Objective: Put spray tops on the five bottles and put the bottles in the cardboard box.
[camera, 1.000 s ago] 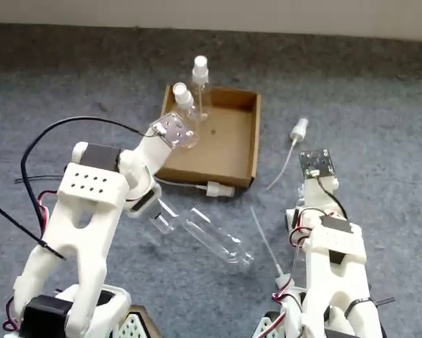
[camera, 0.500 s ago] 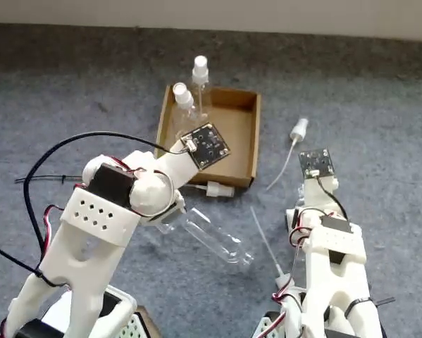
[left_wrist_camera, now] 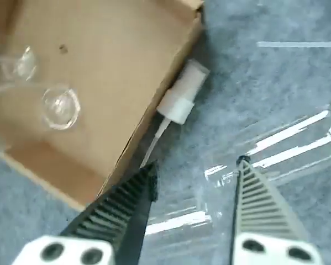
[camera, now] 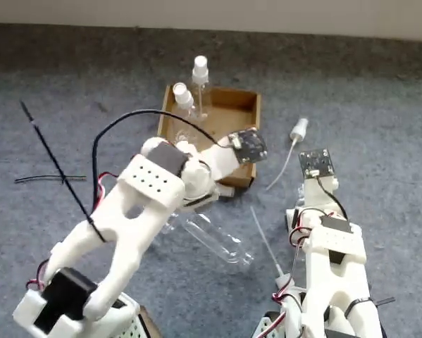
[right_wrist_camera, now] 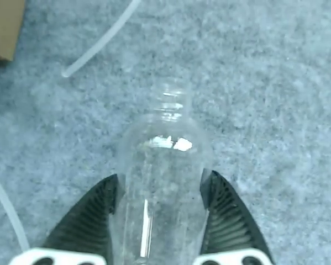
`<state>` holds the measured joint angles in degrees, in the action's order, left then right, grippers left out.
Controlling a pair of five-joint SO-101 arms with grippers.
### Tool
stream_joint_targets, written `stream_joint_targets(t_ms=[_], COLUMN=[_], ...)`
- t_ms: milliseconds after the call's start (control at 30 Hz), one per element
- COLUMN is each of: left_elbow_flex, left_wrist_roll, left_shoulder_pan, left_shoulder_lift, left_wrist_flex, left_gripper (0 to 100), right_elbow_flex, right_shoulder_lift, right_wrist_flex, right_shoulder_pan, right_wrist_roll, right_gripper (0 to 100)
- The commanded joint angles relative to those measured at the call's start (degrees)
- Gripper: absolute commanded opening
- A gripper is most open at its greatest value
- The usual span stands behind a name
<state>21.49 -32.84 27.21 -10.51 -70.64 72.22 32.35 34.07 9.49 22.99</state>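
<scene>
The left gripper is hanging with its black jaws wide apart over a clear plastic bottle lying on the grey carpet, near a white spray top beside the shallow brown cardboard box. The right gripper is clamping another clear uncapped bottle. Two capped bottles are standing in the box.
</scene>
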Motion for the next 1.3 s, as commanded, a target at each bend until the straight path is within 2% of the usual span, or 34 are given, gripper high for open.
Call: stream_joint_targets(t_ms=[0,233,667,1267], left_elbow_flex=[-3.9,-6.6,-13.5,-16.0], left_wrist_roll=[-4.0,-9.9,-10.2,-10.3], left_shoulder_pan=[2.5,2.8,2.5,0.0], left_shoulder_lift=[4.0,9.3,21.7,23.3], left_wrist_flex=[0.8,1.4,6.9,6.9], left_gripper=[21,21,21,21], right_elbow_flex=[1.5,1.5,1.5,1.5], right_shoulder_lift=[-0.9,-0.9,-0.9,-0.9], right_wrist_flex=[-0.2,-0.2,-0.2,-0.2], right_shoulder_pan=[-0.6,-0.7,-0.7,-0.7], right_wrist_roll=[-0.4,-0.4,-0.4,-0.4], right_gripper=[0.4,0.4,0.4,0.4])
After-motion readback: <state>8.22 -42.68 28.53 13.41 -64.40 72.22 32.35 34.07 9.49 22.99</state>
